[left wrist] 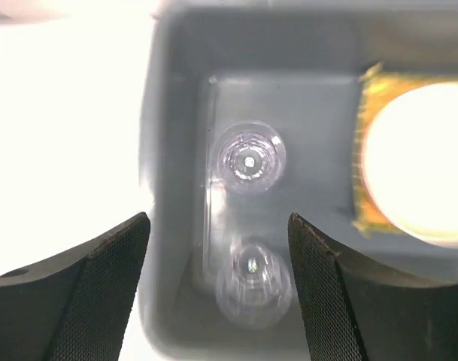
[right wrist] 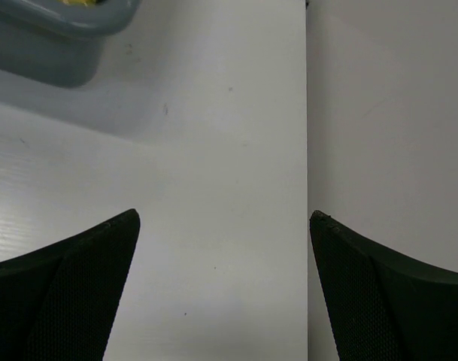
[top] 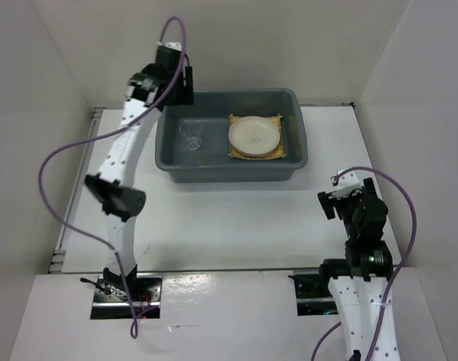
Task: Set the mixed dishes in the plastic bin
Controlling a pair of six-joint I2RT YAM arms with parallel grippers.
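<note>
Left gripper (left wrist: 218,222) is wide apart over two clear cups (left wrist: 249,159) in the bin (top: 221,171) — right gripper (right wrist: 225,218) too, holding nothing

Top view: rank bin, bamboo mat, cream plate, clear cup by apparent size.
1. Grey plastic bin, largest by far.
2. Yellow bamboo mat, edges showing around the plate.
3. Cream plate, lying on the mat.
4. Clear cup, smallest.
All sit inside the bin, so nearness hardly skews this.

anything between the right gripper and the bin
No: in the top view only bare white table lies between the right gripper and the plastic bin.
</note>
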